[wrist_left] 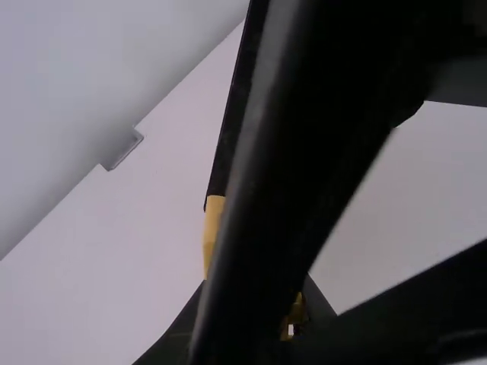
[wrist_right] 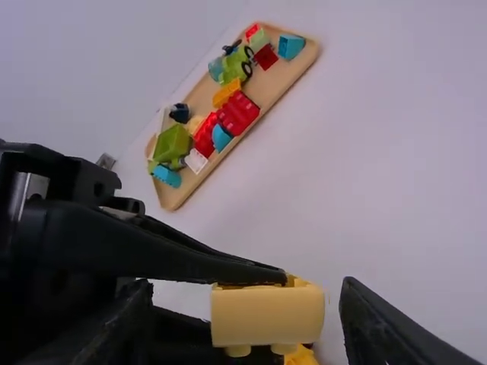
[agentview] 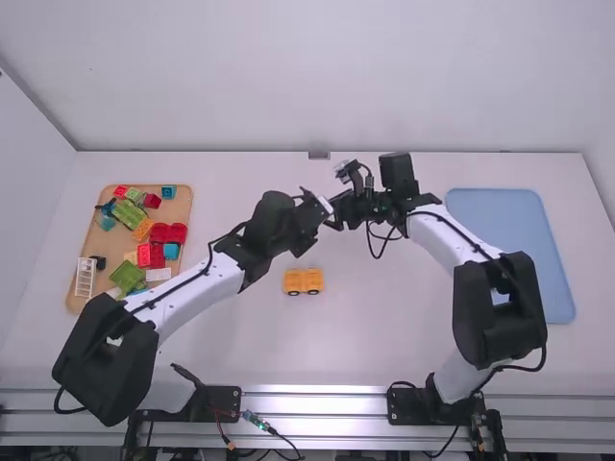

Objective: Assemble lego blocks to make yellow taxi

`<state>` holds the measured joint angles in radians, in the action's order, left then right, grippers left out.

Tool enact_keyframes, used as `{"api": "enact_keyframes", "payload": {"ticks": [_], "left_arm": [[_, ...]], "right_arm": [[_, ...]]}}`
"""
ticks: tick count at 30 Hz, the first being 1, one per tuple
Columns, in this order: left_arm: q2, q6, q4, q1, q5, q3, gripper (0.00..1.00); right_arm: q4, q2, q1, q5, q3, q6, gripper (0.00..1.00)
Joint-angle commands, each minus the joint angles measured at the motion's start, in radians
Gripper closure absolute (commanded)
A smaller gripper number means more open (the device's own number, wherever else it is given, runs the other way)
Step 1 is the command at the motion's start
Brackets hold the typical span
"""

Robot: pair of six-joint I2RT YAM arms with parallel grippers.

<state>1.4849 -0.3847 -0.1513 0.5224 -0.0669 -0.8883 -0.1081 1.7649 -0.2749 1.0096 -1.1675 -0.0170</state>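
On the white worktop (agentview: 375, 336), the wooden tray (agentview: 181, 252) with coloured blocks is lying beyond the left arm's links; the blue tray (agentview: 500, 206) is lying at the right side, partly hidden by the right arm; the yellow wheeled body (agentview: 304, 280) is resting between, nearer than both hands; the left hand (agentview: 315, 213) is holding the yellow block (wrist_right: 266, 315) narrowly between its fingers, above the worktop; the right hand (agentview: 336, 204) is keeping its fingers wide, with this block between them.

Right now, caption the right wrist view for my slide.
Yellow block in the left gripper, a tray of colourful blocks beyond.
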Motion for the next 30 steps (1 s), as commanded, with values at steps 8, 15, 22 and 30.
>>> {"api": "enact_keyframes", "payload": {"ticks": [8,15,22,30], "left_arm": [[0.004,0.015,-0.051,0.007,-0.082,-0.016,0.98],[0.004,0.033,-0.059,0.007,-0.082,-0.016,0.99],[0.004,0.033,-0.072,0.008,-0.078,-0.016,0.98],[0.004,0.033,-0.071,0.008,-0.072,-0.016,0.87]], "right_arm": [[-0.005,-0.016,-0.021,0.008,-0.016,-0.011,0.50],[-0.006,-0.016,-0.004,0.047,-0.016,-0.010,0.56],[-0.005,-0.016,-0.021,0.043,-0.016,-0.008,0.64],[-0.005,-0.016,-0.025,0.040,-0.016,-0.007,0.69]]}}
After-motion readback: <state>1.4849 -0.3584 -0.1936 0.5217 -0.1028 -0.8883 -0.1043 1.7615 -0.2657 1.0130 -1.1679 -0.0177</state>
